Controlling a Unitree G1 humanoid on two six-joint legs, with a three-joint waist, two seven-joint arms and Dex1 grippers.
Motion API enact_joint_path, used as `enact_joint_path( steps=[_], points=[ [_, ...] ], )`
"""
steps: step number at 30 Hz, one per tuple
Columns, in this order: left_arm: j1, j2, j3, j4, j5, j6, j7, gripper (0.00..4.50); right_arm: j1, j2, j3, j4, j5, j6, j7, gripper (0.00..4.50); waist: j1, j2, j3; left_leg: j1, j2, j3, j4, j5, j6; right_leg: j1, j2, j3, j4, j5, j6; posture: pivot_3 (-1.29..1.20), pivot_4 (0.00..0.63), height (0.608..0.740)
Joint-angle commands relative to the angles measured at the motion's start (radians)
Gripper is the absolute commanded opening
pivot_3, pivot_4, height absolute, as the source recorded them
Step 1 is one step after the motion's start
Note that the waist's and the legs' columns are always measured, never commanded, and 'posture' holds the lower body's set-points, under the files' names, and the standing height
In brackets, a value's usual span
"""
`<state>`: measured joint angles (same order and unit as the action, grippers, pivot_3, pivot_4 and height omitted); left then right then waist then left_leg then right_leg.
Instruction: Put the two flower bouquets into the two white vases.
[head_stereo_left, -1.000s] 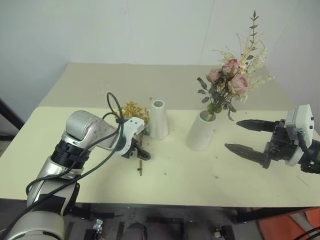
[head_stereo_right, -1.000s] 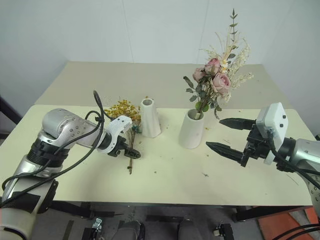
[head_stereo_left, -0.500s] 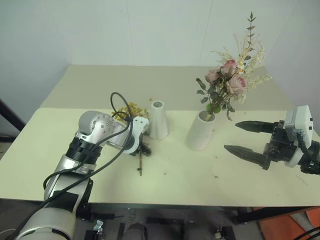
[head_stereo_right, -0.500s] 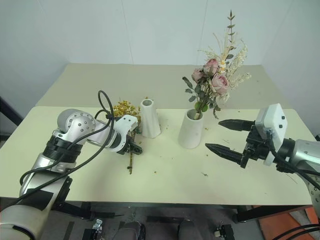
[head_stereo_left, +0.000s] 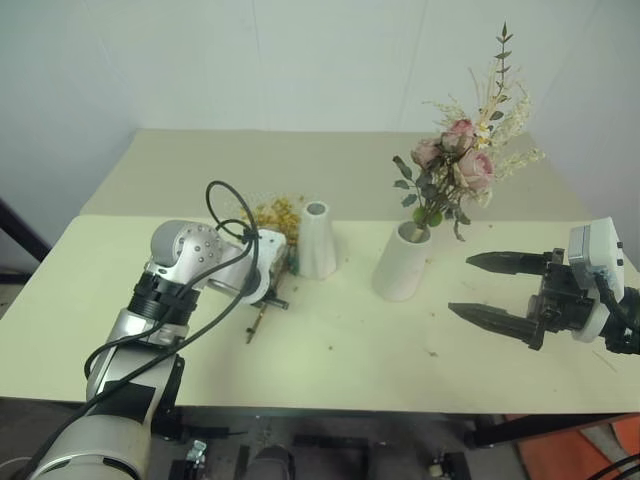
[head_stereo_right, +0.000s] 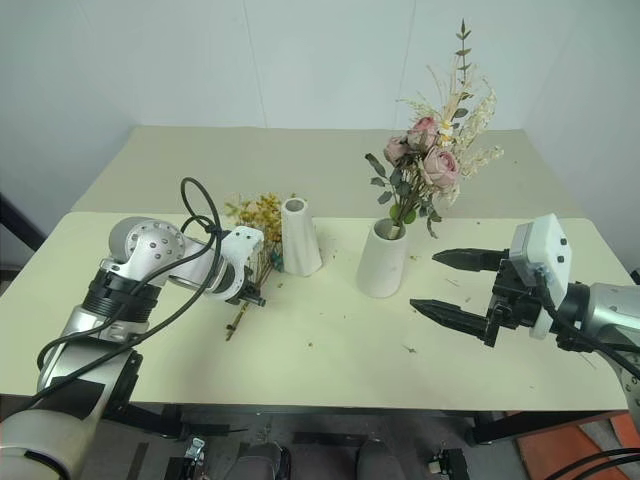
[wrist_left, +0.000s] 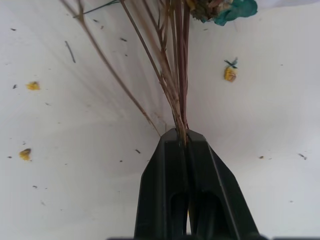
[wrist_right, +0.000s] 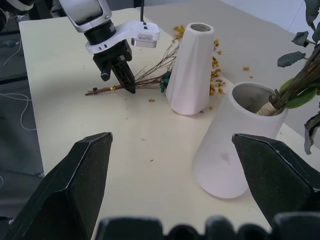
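Where the left claw (wrist_left: 186, 142) pinches, the yellow bouquet's stems (wrist_left: 176, 95) fan forward.

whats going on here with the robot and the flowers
A two-armed robot is putting bouquets into vases. The pink rose bouquet already stands in the wider white vase. The left gripper has its fingers shut on the thin brown stems of the yellow bouquet, which lies on the table beside the slim vase. That vase has no flowers in it. The right gripper hangs open near the wider vase, holding nothing.
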<state>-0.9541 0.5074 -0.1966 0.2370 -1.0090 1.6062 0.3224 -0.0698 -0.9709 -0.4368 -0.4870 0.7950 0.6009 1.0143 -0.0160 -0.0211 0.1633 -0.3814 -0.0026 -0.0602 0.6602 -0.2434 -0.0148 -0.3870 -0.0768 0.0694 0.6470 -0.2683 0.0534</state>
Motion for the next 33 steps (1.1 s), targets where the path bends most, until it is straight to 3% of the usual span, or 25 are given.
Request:
enact_joint_path(
  steps=[1,6,12,17,25,33],
  points=[
    [-0.015,0.016,0.041,0.018,0.048,0.008,0.034,0.01,-0.019,-0.019,-0.014,-0.004,-0.001,-0.009,0.008,4.50,-0.001,0.000,0.000,0.000,0.000,0.000,0.000,0.000,0.000,0.000,0.000,0.000,0.000,0.000,0.000,0.00,0.150,0.740],
    [-0.021,0.008,0.096,0.015,0.144,0.008,0.082,0.01,-0.026,-0.018,-0.007,0.003,-0.008,-0.012,0.017,4.50,0.000,0.000,0.000,0.000,0.000,0.000,0.000,0.000,0.000,0.000,0.000,0.000,0.000,0.000,0.000,0.00,0.150,0.740],
    [-0.045,-0.009,0.178,-0.019,0.377,-0.035,0.090,0.01,-0.075,-0.004,0.028,0.028,-0.024,-0.011,-0.013,4.50,0.002,-0.001,0.001,-0.002,0.000,0.000,0.000,0.000,0.000,-0.001,0.000,0.000,0.000,0.000,0.000,0.00,0.150,0.740],
    [-0.039,0.046,0.141,-0.088,0.521,-0.299,-0.050,0.01,-0.100,-0.001,0.040,0.042,-0.033,-0.006,-0.030,4.50,0.004,-0.002,0.001,-0.003,0.000,0.000,0.000,0.000,0.000,-0.002,0.000,0.000,-0.001,0.000,0.000,0.00,0.150,0.740],
    [-0.049,0.027,0.221,-0.103,0.612,-0.678,-0.268,0.01,-0.090,0.004,0.029,0.023,-0.026,0.006,-0.075,4.50,0.005,-0.002,0.001,-0.003,0.000,0.000,0.000,0.000,0.000,-0.002,-0.001,0.000,-0.001,0.000,0.000,0.00,0.150,0.740],
    [-0.135,-0.039,0.352,-0.073,0.523,-0.852,-0.503,0.01,-0.083,0.010,0.033,0.013,-0.024,0.000,-0.090,4.50,0.004,-0.002,0.001,-0.004,0.000,0.000,0.000,0.000,0.000,-0.002,-0.001,-0.001,-0.002,0.000,0.000,0.00,0.150,0.740]
  ],
)
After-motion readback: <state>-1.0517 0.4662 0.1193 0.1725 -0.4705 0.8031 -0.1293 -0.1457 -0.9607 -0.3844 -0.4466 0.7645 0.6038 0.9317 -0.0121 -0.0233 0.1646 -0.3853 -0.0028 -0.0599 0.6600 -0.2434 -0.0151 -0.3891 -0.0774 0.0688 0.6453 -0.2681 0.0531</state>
